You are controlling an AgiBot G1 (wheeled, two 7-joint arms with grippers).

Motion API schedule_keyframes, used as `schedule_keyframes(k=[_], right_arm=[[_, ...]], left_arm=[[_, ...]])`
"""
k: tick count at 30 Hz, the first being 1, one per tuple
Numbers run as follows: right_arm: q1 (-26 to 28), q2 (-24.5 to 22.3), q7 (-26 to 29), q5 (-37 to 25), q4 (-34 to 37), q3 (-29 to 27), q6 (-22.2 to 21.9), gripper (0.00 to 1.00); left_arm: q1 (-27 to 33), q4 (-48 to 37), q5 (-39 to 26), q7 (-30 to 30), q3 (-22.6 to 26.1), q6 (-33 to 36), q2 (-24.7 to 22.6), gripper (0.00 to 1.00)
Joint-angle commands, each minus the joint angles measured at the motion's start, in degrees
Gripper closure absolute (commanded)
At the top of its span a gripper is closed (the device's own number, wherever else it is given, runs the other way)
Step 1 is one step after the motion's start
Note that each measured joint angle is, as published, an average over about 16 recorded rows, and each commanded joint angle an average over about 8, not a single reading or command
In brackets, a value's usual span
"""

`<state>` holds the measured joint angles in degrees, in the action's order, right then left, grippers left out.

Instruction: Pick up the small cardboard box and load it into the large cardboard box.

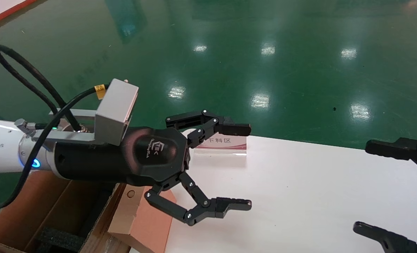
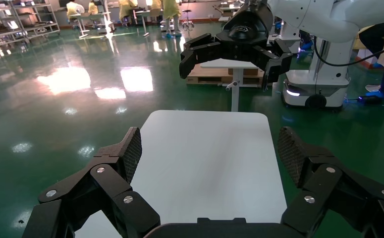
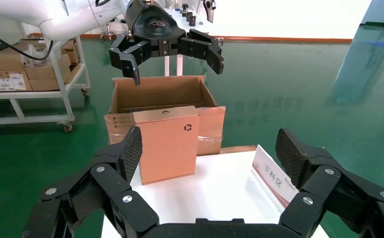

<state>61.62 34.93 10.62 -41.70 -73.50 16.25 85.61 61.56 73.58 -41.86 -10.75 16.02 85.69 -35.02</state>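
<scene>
Across the middle of the head view, I am holding my left gripper (image 1: 235,168) above the near-left edge of the white table (image 1: 299,182), its two black fingers spread wide with nothing between them. At the lower left of that frame, just under and behind the gripper's body, the small cardboard box (image 1: 141,225) is standing on end at the table's corner, showing its round punched hole near the top. It is leaning or resting against the large cardboard box (image 1: 36,207), which is sitting off the table's left end with its flaps up and black foam showing inside.

From the right wrist view, I am seeing the small cardboard box (image 3: 167,144) upright at the far end of the table, its recycling symbol facing the camera, with the large cardboard box (image 3: 155,94) directly behind it and the left gripper (image 3: 172,54) hanging open above both, touching neither.

At the right edge of the head view, my right gripper (image 1: 377,189) is waiting over the table's other end, fingers also spread apart and empty. A small acrylic sign (image 1: 222,146) is standing at the table's far edge.
</scene>
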Motion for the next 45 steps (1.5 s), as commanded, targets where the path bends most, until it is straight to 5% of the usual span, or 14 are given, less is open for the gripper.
schedule_keyframes(k=[1,16,23,32,45], right_arm=[[0.0,0.0,0.0,0.0,0.0,0.0,0.0,0.00],[0.0,0.0,0.0,0.0,0.0,0.0,0.0,0.00],[0.0,0.0,-0.1,0.0,0.1,0.0,0.0,0.00],[0.0,0.0,-0.1,0.0,0.1,0.1,0.0,0.00],[0.0,-0.1,-0.1,0.1,0.1,0.1,0.0,0.00]], left_arm=[[0.0,0.0,0.0,0.0,0.0,0.0,0.0,0.00],[0.0,-0.3,-0.8,-0.6,0.4,-0.4,0.2,0.00],[2.2,1.6,-8.8,-6.0,3.4,-3.8,2.0,0.00],[12.8,3.8,-27.5,-21.9,11.8,-3.2,2.1,0.00],[34.3,3.9,-52.0,-50.6,31.5,4.9,-3.7,0.00]])
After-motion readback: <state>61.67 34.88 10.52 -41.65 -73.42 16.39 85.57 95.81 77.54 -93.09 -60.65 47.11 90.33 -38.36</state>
